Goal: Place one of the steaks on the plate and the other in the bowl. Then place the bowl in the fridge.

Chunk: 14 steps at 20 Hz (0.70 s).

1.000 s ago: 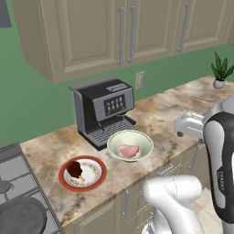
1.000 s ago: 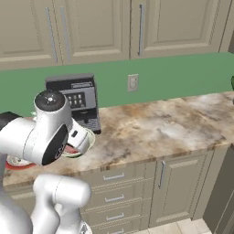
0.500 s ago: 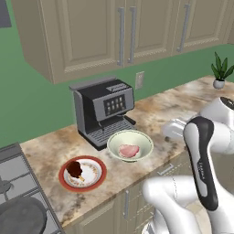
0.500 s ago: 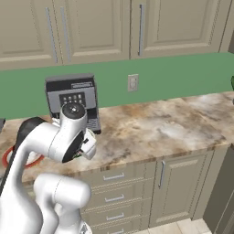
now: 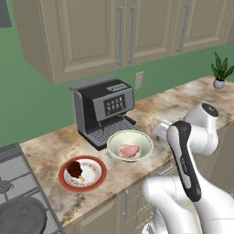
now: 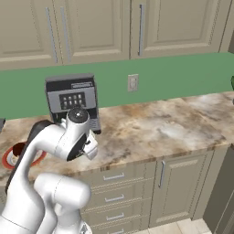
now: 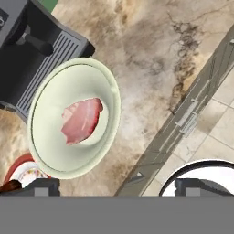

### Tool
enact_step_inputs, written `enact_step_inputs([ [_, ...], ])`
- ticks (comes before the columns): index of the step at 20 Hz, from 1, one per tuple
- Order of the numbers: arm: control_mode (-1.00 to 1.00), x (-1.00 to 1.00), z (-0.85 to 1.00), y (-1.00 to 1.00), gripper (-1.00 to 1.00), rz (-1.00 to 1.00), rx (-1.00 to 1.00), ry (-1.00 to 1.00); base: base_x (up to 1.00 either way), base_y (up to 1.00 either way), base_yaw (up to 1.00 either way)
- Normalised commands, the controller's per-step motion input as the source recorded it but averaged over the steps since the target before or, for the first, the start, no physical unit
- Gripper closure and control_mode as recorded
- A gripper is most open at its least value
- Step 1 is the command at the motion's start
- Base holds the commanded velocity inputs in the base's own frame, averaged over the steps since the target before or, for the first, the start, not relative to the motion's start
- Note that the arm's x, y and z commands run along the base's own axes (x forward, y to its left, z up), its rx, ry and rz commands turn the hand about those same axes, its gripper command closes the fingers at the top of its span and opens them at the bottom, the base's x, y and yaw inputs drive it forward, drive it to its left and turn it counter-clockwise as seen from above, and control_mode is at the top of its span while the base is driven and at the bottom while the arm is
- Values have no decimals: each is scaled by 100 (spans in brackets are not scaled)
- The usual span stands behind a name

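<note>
The pale greenish bowl (image 5: pixel 137 139) (image 7: pixel 50 151) stands on the counter in front of the coffee machine, with the pink steak (image 5: pixel 128 151) (image 7: pixel 81 119) lying in it. Left of it is the red-rimmed plate (image 5: pixel 93 179) (image 7: pixel 16 167), which carries the dark brown steak (image 5: pixel 74 168) (image 7: pixel 8 186). My gripper (image 7: pixel 121 186) is open and empty, its tips spread wide. It hovers above the counter's front edge, just right of the bowl and looking down on it. In the left base view my hand (image 5: pixel 161 130) sits beside the bowl's right rim. The fridge is out of view.
A grey coffee machine (image 5: pixel 104 109) (image 7: pixel 32 50) stands directly behind the bowl. A stove with a dark pan (image 5: pixel 18 219) is at the far left. A potted plant (image 5: pixel 220 73) sits at the counter's far right. Beige cabinets hang overhead and drawers (image 6: pixel 112 187) lie below.
My arm has reached forward, bringing the hand from in front of the counter to beside the bowl. Bowl, plate and both steaks have stayed put.
</note>
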Motion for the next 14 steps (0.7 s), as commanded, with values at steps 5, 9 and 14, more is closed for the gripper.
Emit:
enact_step_inputs([
  [5, -100, 45, -31, 0, -100, -10, 3, 0, 0, 0, 0],
  [9, -100, 29, -32, -5, -100, -1, 7, 0, 0, 0, 0],
  [14, -100, 33, -33, -3, -100, 0, 5, 0, 0, 0, 0],
])
